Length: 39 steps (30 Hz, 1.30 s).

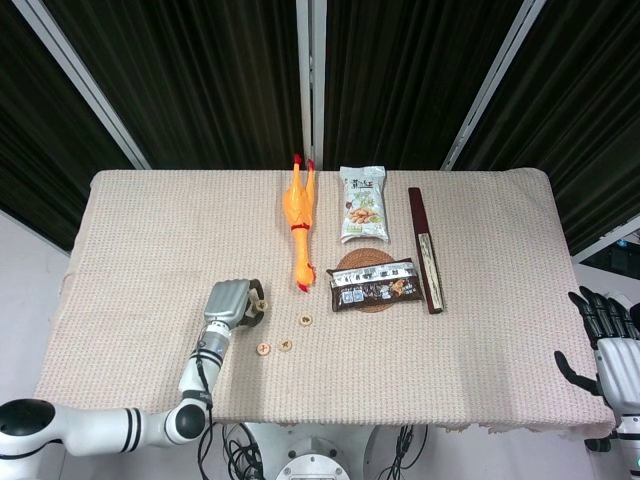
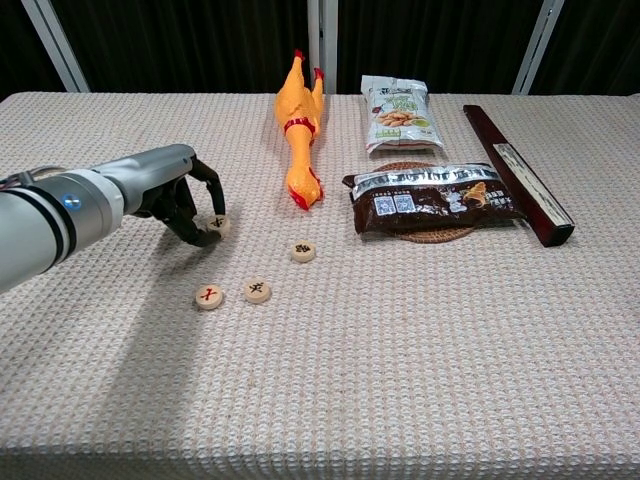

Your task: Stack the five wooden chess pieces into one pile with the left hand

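Note:
My left hand [image 2: 178, 196] [image 1: 228, 303] curls over a small pile of wooden chess pieces [image 2: 218, 225] [image 1: 261, 304] at the left middle of the table. It pinches the top piece between thumb and a finger. The piece beneath is mostly hidden. Three more pieces lie loose on the cloth: one [image 2: 208, 296] and a second [image 2: 257, 291] side by side near the front, and a third [image 2: 303, 252] to the right of the pile. My right hand [image 1: 608, 345] hangs beyond the table's right edge, fingers spread and holding nothing.
A yellow rubber chicken [image 2: 300, 125] lies just behind and to the right of the pile. Further right are a white snack bag [image 2: 400, 112], a dark snack packet [image 2: 432, 202] on a woven coaster, and a long dark box [image 2: 517, 175].

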Each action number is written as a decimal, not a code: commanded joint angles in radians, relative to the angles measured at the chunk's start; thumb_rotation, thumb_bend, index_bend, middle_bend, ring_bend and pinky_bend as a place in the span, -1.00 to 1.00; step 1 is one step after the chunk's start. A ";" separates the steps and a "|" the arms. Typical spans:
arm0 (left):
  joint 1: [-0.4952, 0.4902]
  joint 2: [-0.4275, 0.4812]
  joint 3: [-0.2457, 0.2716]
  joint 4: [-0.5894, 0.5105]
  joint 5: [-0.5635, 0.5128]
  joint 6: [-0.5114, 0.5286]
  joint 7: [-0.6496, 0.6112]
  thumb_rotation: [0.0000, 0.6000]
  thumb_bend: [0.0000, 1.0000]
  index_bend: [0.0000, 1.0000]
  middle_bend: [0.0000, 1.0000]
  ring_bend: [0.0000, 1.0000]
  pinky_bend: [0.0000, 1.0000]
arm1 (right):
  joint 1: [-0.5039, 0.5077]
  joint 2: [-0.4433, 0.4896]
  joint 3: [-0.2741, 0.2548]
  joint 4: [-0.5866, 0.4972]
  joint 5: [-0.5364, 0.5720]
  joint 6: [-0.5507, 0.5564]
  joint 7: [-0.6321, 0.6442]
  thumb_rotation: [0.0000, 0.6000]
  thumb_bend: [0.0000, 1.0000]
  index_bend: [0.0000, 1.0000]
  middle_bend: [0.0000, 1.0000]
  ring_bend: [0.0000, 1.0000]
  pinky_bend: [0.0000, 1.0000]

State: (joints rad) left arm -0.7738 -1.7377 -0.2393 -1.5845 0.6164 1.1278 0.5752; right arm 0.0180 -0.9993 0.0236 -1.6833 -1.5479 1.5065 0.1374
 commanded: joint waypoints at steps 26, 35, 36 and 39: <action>-0.001 0.017 0.007 -0.001 -0.017 -0.020 0.003 1.00 -0.38 -0.19 1.00 1.00 1.00 | -0.003 -0.006 0.004 0.003 0.004 0.007 0.002 1.00 -0.42 -1.00 -1.00 -1.00 -1.00; 0.000 0.050 0.002 -0.081 0.019 0.020 0.013 1.00 -0.38 -0.29 1.00 1.00 1.00 | -0.003 -0.004 0.007 -0.001 0.008 0.008 0.002 1.00 -0.42 -1.00 -1.00 -1.00 -1.00; -0.001 0.054 0.002 -0.097 0.025 0.024 0.017 1.00 -0.38 -0.28 1.00 1.00 1.00 | -0.003 -0.003 0.007 -0.002 0.008 0.009 0.003 1.00 -0.42 -1.00 -1.00 -1.00 -1.00; -0.008 0.056 0.006 -0.133 0.040 0.028 0.025 1.00 -0.38 -0.25 1.00 1.00 1.00 | -0.006 -0.002 0.007 -0.003 0.004 0.015 0.006 1.00 -0.42 -1.00 -1.00 -1.00 -1.00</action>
State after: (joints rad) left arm -0.7768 -1.6854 -0.2352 -1.7004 0.6456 1.1508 0.5934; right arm 0.0128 -1.0014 0.0304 -1.6857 -1.5426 1.5200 0.1425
